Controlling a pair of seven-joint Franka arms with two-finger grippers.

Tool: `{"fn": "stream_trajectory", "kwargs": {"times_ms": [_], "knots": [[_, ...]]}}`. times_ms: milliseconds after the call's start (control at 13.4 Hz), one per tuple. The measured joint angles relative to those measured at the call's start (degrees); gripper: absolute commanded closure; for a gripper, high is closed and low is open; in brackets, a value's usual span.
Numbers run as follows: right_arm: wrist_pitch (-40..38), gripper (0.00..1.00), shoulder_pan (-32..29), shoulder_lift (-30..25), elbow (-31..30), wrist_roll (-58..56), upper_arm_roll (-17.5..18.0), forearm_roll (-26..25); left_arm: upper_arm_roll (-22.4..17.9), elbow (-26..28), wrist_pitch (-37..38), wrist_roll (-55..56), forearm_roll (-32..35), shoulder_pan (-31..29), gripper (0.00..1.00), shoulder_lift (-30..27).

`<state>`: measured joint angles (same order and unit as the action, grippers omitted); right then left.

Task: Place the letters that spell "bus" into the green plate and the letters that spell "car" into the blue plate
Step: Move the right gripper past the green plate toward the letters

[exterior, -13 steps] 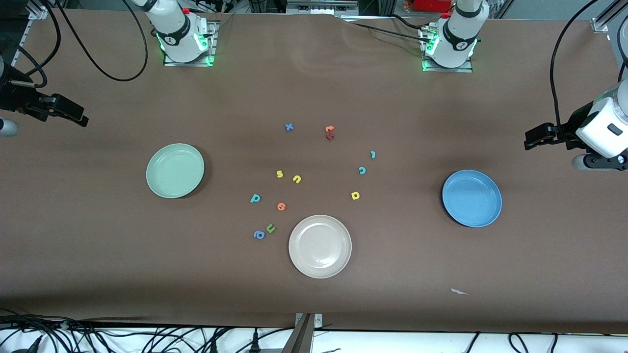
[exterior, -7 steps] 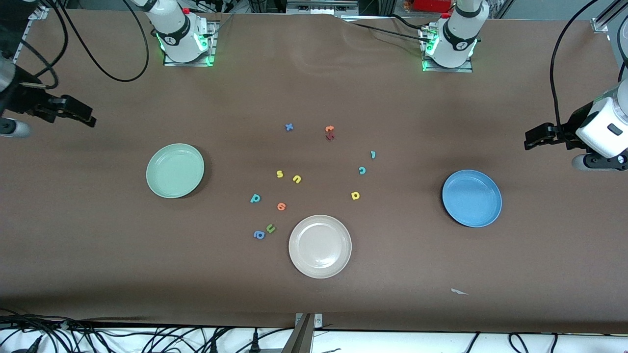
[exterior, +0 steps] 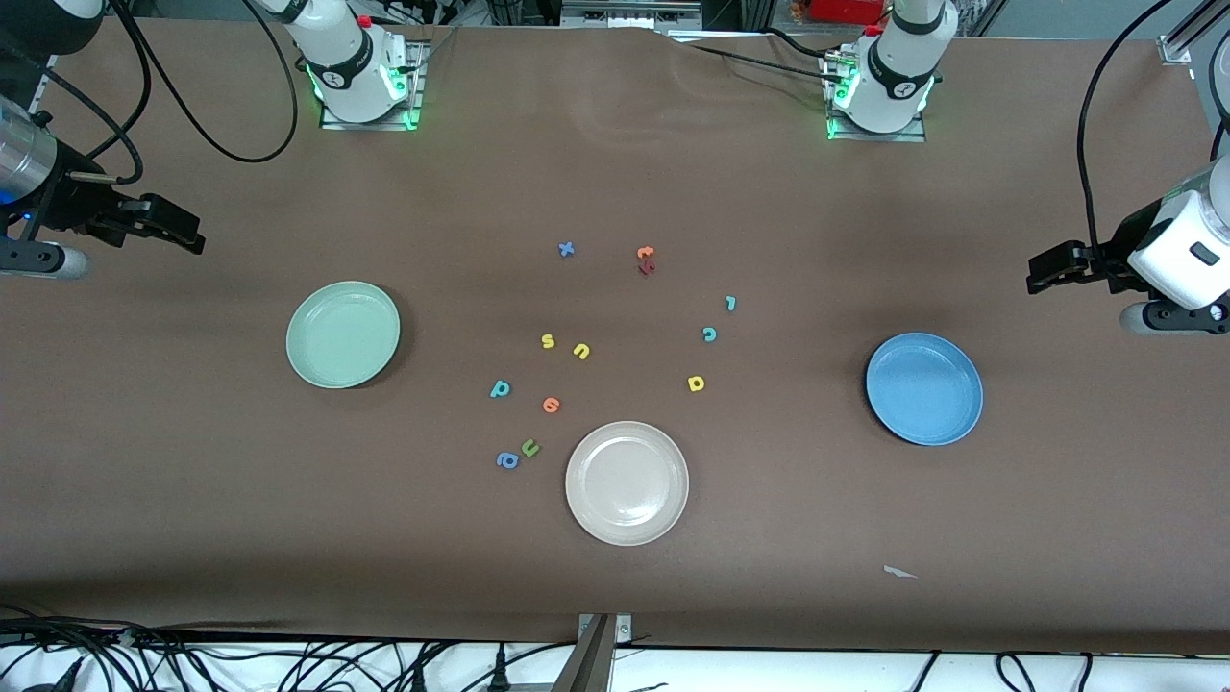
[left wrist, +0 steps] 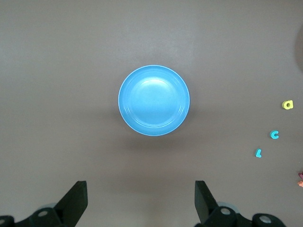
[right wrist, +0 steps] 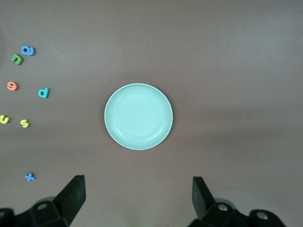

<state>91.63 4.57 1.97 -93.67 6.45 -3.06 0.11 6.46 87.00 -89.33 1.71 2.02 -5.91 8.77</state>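
Right gripper (right wrist: pixel 136 198) is held with jaws apart and empty above the table's right-arm end; the green plate (exterior: pixel 343 333) is seen at 12 o'clock from the jaws in the right wrist view. Left gripper (left wrist: pixel 141 203), jaws likewise apart, is held above the left-arm end, with the blue plate (exterior: pixel 923 388) at 12 o'clock in its wrist view. The letters that spell "bus" (exterior: pixel 548 340) and the letters that spell "car" (exterior: pixel 709 333) are found on the table between the two plates.

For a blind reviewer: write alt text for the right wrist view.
An empty green plate sits mid-frame on the brown table. The right gripper hangs above with open fingers. Small toy letters lie at one edge: teal b, yellow s, yellow u.
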Motion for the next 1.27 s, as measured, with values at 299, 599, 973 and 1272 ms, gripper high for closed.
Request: {"fn": "stream_trajectory", "kwargs": {"times_ms": [299,599,973,1272], "knots": [[0.0,0.00,-0.1,1.7,0.0,0.0,-0.1,0.0,0.0,0.0,0.0,0.0,0.0,0.0,0.00,0.0],[0.3,0.00,0.5,2.4,0.0,0.0,0.1,0.0,0.0,0.0,0.0,0.0,0.0,0.0,0.00,0.0],[4.9,0.00,7.9,7.7,-0.2,8.3,0.5,0.0,0.0,0.0,-0.6,0.0,0.0,0.0,0.00,0.0],[9.9,0.00,14.5,12.6,-0.2,19.6,0.7,-0.1,0.0,0.1,-0.7,0.0,0.0,0.0,0.00,0.1]]}}
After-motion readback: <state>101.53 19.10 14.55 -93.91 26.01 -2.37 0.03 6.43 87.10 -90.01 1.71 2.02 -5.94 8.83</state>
